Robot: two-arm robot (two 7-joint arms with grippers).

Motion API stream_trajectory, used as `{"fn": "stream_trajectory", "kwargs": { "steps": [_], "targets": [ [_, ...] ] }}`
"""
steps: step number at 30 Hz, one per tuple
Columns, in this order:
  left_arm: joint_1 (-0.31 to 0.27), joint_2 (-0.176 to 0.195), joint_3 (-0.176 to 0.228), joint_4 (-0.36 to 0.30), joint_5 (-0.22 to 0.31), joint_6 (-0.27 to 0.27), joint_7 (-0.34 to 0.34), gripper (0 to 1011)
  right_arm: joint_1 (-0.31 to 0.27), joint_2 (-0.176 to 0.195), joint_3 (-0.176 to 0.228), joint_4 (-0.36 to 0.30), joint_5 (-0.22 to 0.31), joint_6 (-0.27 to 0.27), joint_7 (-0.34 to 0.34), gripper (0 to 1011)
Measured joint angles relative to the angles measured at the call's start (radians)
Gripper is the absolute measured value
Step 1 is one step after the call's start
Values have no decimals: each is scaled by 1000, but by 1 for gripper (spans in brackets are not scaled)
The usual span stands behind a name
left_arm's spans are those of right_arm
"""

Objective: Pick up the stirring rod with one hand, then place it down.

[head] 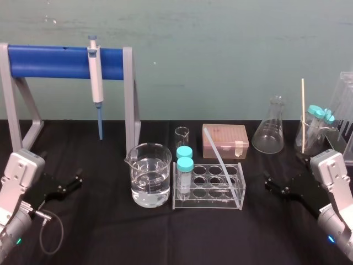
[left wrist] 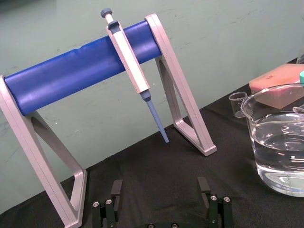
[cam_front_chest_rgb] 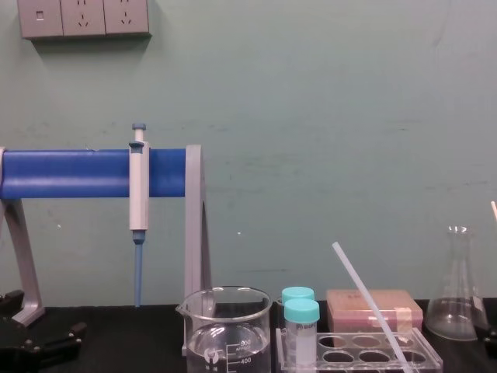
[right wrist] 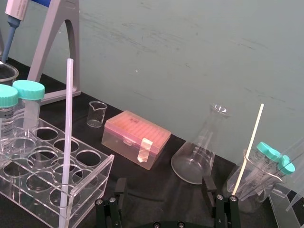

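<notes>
At the middle of the worktop [head: 99, 237], the stirring rod [head: 222, 160] stands slanted in the clear tube rack [head: 179, 205]. Its lower end sits in a well near the rack's front right corner, and its upper end leans away toward 11 o'clock, above the pink tip box [head: 225, 141]. Nothing grips it.

At 4 o'clock from the rack, the right hand [head: 269, 184] rests low over the worktop with its fingers [right wrist: 120, 188] spread wide and nothing between them. At 8 o'clock, past the water-filled beaker [head: 149, 175], the left hand [head: 75, 182] lies parked, also spread and empty.

The pick-up has not begun; this looks like the moment before the approach. The right hand seems the better placed, since the rod's free shaft faces it. It would need to rise and travel toward 10 o'clock, bracket the shaft above the rack's top plate, and pinch. The lift should then follow the rod's own slant, so that the tip leaves its well without dragging the light rack or knocking the two teal-capped tubes [head: 185, 165] at the rack's left end.
</notes>
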Motion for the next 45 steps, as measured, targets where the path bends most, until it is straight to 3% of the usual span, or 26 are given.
{"fn": "stream_trajectory", "kwargs": {
  "steps": [6,14,23,36,45],
  "targets": [
    [0,0,0,0,0,0,0,1000,1,2,2,-7,-22,-25,15,1000],
    [0,0,0,0,0,0,0,1000,31,3,-2,-7,-50,-131,119,1000],
    [0,0,0,0,0,0,0,1000,87,-16,-13,34,-55,-204,228,1000],
    [0,0,0,0,0,0,0,1000,191,-77,-19,173,29,-244,432,1000],
    [0,0,0,0,0,0,0,1000,284,-135,-25,317,68,-279,569,1000]
  ]
}}
